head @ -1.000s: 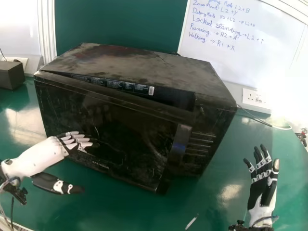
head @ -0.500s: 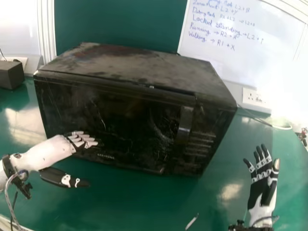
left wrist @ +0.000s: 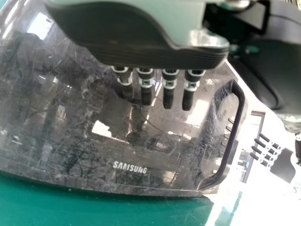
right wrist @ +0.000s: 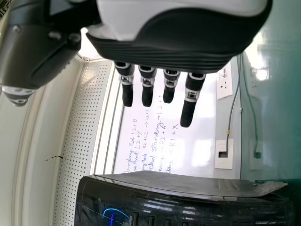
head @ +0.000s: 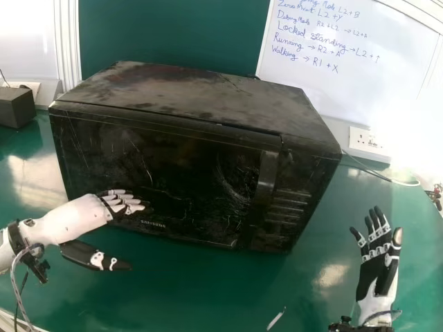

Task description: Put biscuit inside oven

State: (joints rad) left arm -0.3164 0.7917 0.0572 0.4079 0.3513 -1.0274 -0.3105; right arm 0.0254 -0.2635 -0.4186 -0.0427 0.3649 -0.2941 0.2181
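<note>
The black oven (head: 173,159) stands on the green table with its door (head: 159,176) closed against the body. At the door's lower left is my left hand (head: 79,216), its fingers straight and pointing at the dark front; contact cannot be told. In the left wrist view the left hand (left wrist: 157,82) hangs before the door (left wrist: 70,127), left of its handle (left wrist: 237,127). My right hand (head: 377,259) is held to the right of the oven, palm up, fingers extended, holding nothing. The right wrist view has the right hand (right wrist: 155,84) near the oven's side (right wrist: 174,207).
A white pen-like object (head: 276,318) lies near the table's front edge. A dark box (head: 16,107) sits at the far left. Behind the oven are a whiteboard (head: 346,69) and a wall socket (head: 365,140), with a cable (head: 387,178) on the right.
The oven door, partly open with a gap along its top a second ago, has swung closed. My left hand has moved slightly right along its front. The right hand has stayed nearly still.
</note>
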